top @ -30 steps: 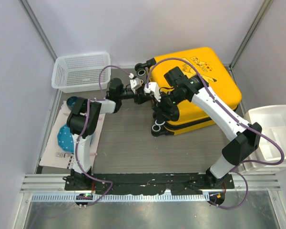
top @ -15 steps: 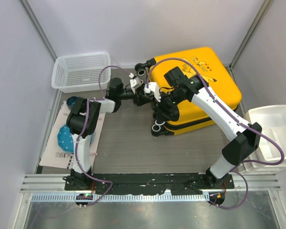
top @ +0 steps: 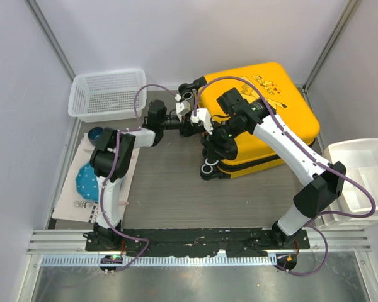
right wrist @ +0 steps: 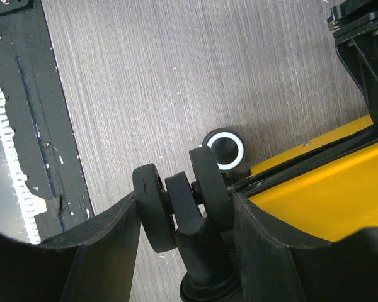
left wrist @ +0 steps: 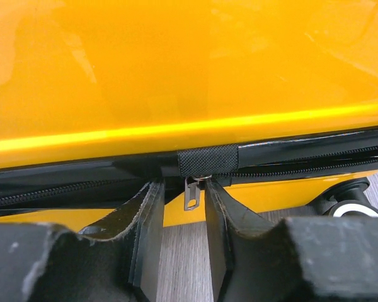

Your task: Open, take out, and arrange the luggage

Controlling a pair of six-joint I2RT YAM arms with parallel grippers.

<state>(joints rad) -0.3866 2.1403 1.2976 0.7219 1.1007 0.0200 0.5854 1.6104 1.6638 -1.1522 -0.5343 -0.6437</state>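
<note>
The yellow luggage lies flat and zipped at the back right of the table. My left gripper is at its left edge. In the left wrist view the fingers stand apart on either side of the small metal zip pull, which hangs from the black zip band without being pinched. My right gripper is at the luggage's near-left corner, shut on a black double wheel; both pads press the wheel's outer faces. A second wheel with a white ring rests on the table beyond it.
A white mesh basket stands at the back left. White drawer bins sit at the right edge. A paper mat with blue items lies by the left arm. Walls close in the back and sides.
My left gripper has shifted slightly to the right, in toward the luggage's edge, and its jaws have narrowed around the zip pull. The right arm has not moved.
</note>
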